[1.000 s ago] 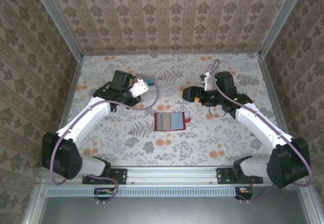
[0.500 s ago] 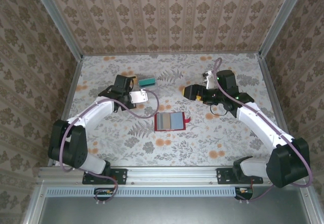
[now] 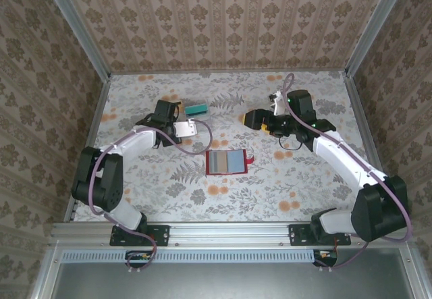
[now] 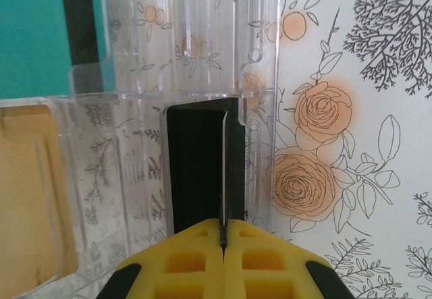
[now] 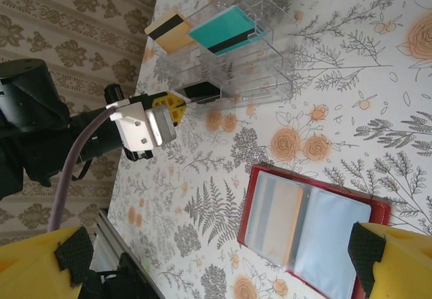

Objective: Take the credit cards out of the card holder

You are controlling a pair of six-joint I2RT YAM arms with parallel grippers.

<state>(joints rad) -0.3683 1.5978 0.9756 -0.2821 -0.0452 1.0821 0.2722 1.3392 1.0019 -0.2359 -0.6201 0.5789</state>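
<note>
**Card holder**: laid open, grey-blue inside up, at the middle of the worktop.
**Clear tray**: set toward the far left corner. The teal card is kept in it, and the tan card is seen at its end.
**Black card**: stood in a tray slot, pinched at its edge by the left gripper.
**Right gripper**: spread wide right of centre, nothing gripped.

clear plastic tray — flat on floral table; patterned wallpaper — three sides
</note>
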